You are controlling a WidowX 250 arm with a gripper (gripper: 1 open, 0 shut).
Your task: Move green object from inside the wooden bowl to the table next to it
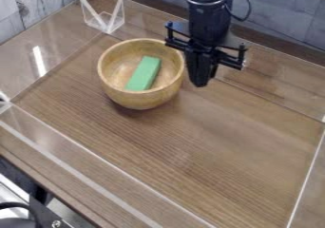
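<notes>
The wooden bowl (141, 74) stands on the table (191, 146), left of centre. Inside it lies the green object (143, 73), a flat bright green bar set at a slant. My gripper (202, 81) hangs point-down just right of the bowl's right rim, black and narrow, with its fingers together and nothing between them. Its tip is near rim height and I cannot tell whether it touches the rim.
Low clear acrylic walls (57, 142) edge the tabletop. A folded clear acrylic piece (103, 15) stands at the back left. Open tabletop lies in front of and right of the bowl.
</notes>
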